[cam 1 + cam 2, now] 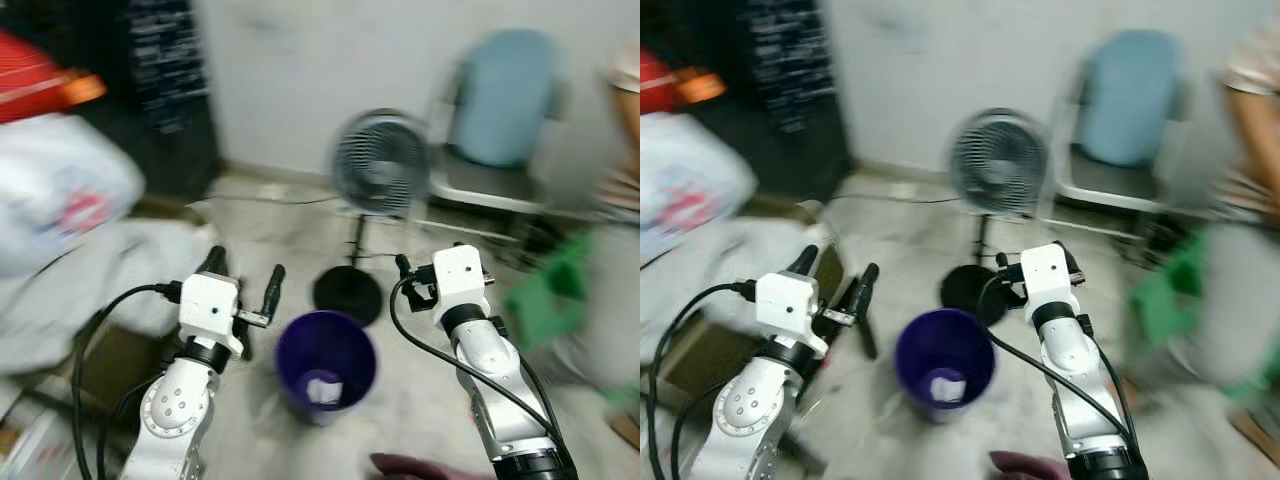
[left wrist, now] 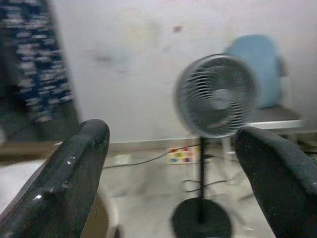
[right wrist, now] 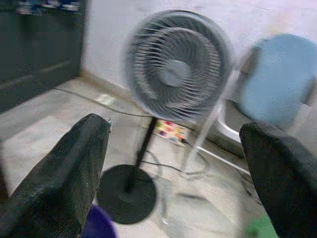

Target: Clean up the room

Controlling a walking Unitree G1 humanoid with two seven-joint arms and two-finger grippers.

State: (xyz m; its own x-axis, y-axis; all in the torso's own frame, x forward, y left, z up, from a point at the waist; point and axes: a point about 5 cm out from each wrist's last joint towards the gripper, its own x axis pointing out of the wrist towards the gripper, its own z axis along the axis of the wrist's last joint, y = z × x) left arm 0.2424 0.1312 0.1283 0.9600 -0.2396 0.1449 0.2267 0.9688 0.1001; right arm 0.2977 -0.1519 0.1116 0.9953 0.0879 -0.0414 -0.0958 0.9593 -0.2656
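My left end effector (image 1: 243, 276) hangs over the floor with its two black fingers (image 2: 69, 183) spread apart and nothing between them. My right end effector (image 3: 178, 183) is raised on the other side, its fingers likewise held wide and empty. Between the two arms, near me on the concrete floor (image 1: 420, 390), stands a purple bucket (image 1: 326, 362) with a pale scrap of paper (image 1: 323, 390) lying in its bottom. Just beyond the bucket stands a grey pedestal fan (image 1: 381, 163), its round black base (image 1: 347, 293) near the bucket's far rim. Farther right, against the wall, is a blue chair (image 1: 505, 100). A bright green stool stands on the floor at right, beside a person (image 1: 1250, 120) at the frame's edge. A white sack (image 1: 60, 190) sits at left. All is blurred.
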